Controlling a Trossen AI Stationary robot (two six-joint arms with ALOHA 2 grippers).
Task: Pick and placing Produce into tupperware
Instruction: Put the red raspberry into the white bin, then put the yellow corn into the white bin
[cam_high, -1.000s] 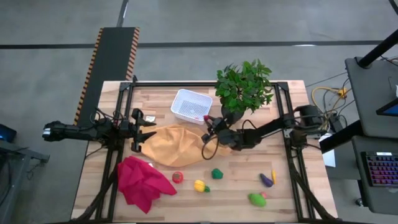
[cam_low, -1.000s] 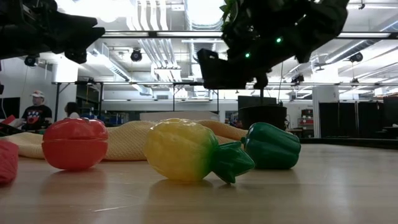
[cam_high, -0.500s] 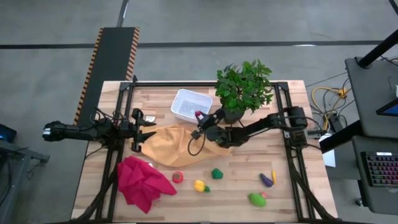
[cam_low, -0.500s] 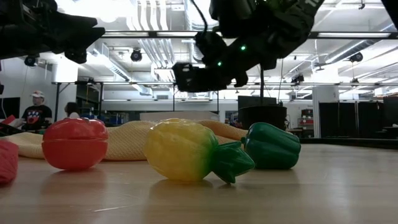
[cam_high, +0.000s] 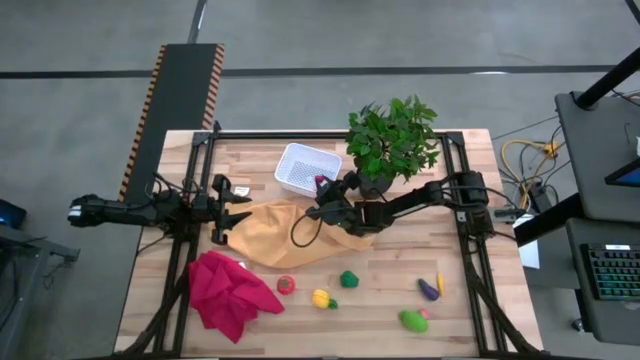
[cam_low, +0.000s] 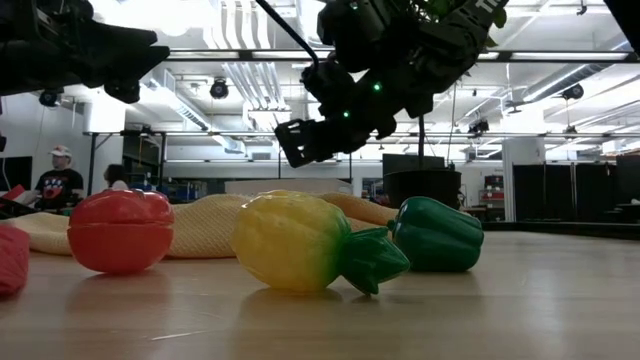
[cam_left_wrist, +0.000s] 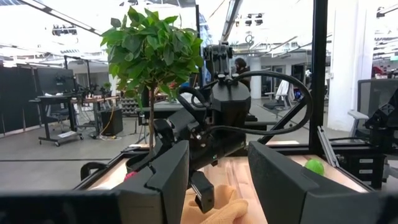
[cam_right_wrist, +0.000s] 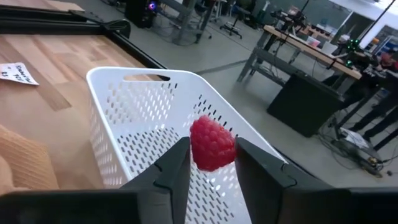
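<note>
Right gripper (cam_right_wrist: 208, 163) clamped on a red berry (cam_right_wrist: 211, 144), carried above the worktop (cam_high: 450, 310) at the bin's (cam_high: 296, 163) 4 o'clock corner in the high view. From the wrist view, berry pinched between both fingers (cam_right_wrist: 171, 168), with the bin's white perforated wall and floor lying straight ahead and below. Key relation: bin toward 10 o'clock from the right jaws in the high view, just beside them, so only a short carry over the near rim seems needed before letting go. Berry roundish, no clear long axis, so orientation at release should hardly matter. Whether the berry already hangs inside the rim line or just short of it: hard to tell.

Left gripper (cam_high: 238, 207) waiting at the worktop's 9 o'clock edge, jaws spread and empty, pointed toward 3 o'clock across the tan cloth (cam_high: 275, 232). Farther from the bin than the right one.

Rest of the produce on the worktop, well apart from the bin: tomato (cam_high: 286, 285), yellow fruit (cam_high: 321, 298), green pepper (cam_high: 348, 279), purple piece (cam_high: 429, 289) and green piece (cam_high: 412, 320), all toward 5 to 6 o'clock from the bin. Red cloth (cam_high: 228, 290) at 7 o'clock. Plant (cam_high: 392, 138) just beside the bin at its 3 o'clock, close over the right arm; leaves a likely snag on the way out.
</note>
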